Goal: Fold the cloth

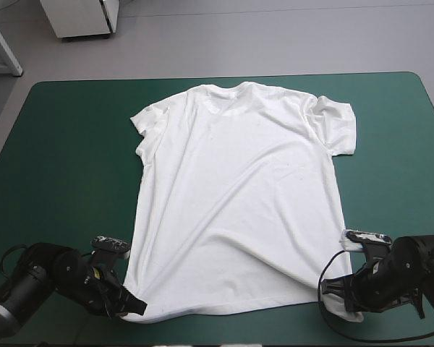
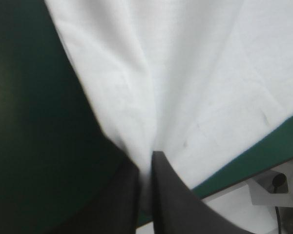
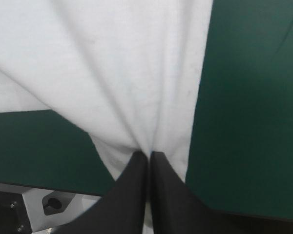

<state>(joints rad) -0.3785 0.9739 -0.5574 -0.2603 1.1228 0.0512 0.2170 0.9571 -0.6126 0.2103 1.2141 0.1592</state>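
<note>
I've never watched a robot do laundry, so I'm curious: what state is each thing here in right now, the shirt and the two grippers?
T-shirt: spread flat and unfolded on the table, collar toward the far edge.
Left gripper: shut on the T-shirt at one near hem corner.
Right gripper: shut on the T-shirt at the other near hem corner.

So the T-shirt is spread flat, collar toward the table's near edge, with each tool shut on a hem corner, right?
Not quite. The T-shirt is spread flat, and the left tool and right tool are each shut on a hem corner. But the collar lies toward the far edge of the teal-green cover, not the near one. The high view shows it.
</note>
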